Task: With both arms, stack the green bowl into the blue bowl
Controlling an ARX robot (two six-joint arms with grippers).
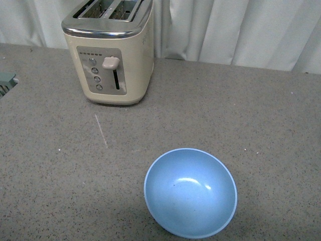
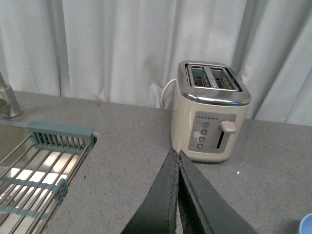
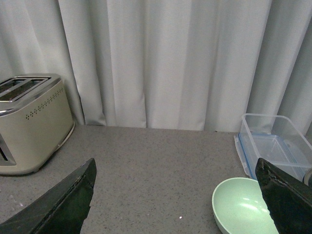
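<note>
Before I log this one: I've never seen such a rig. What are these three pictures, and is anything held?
It is a robot with two arms, each ending in a black hand. One picture looks forward from its body: a round light blue plastic bowl and a cream toaster stand on the grey countertop; no arm shows. The other two come from wrist cameras. The left hand is shut and empty, with a wire sink rack in view. The right hand is open and empty, with a round pale green plastic bowl and a clear plastic container ahead.

Kitchen: speckled grey countertop (image 1: 241, 105), cream toaster (image 1: 111, 55), sink rack (image 2: 34, 180), faucet base (image 2: 7, 100).
</note>
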